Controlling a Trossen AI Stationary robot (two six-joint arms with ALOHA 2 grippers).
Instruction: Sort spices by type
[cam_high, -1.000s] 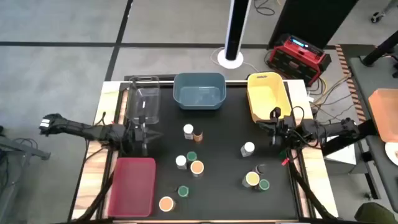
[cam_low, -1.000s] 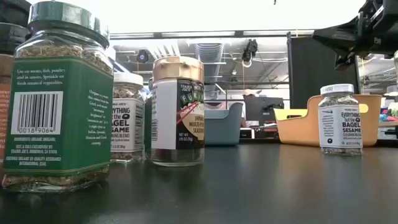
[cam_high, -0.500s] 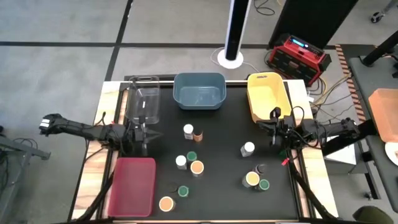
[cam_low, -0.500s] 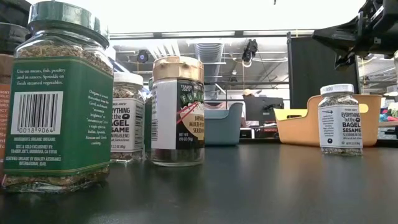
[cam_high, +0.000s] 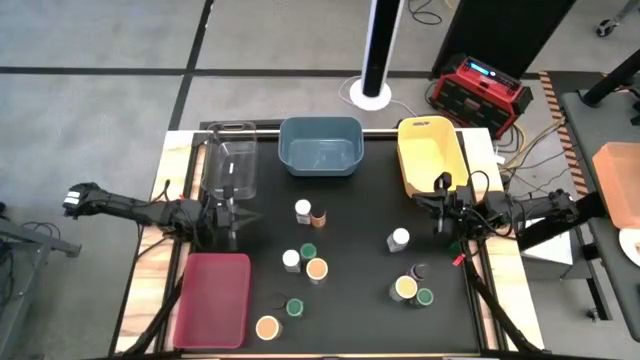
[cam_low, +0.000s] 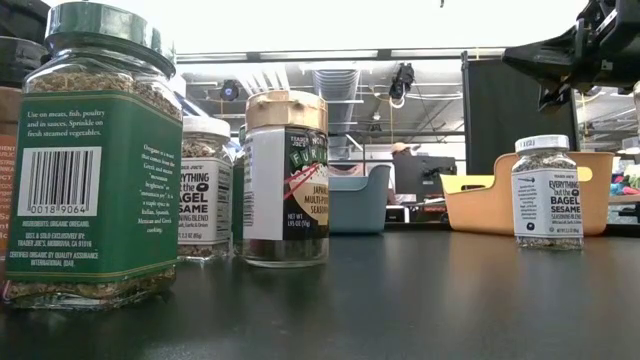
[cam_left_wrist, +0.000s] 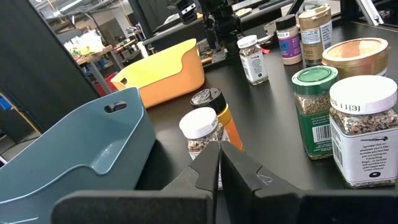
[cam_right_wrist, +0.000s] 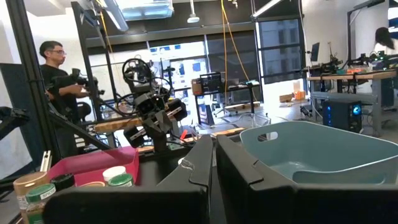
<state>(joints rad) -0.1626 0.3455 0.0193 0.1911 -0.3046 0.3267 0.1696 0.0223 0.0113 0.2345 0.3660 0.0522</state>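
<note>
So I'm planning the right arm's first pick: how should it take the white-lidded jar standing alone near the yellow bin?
Grip the white-lidded bagel-seasoning jar around its lid or upper body, coming straight down from above. It stands upright with open mat all round, so the cylinder offers two clear opposite sides. The right claw, now shut beside the yellow bin, would need to open first.

Twelve small cylindrical spice jars stand out on the black tabletop: three white-lidded, three green-lidded, three tan-orange-lidded and three dark-lidded. Four rectangular plastic bins: red, clear, blue, yellow.
</note>
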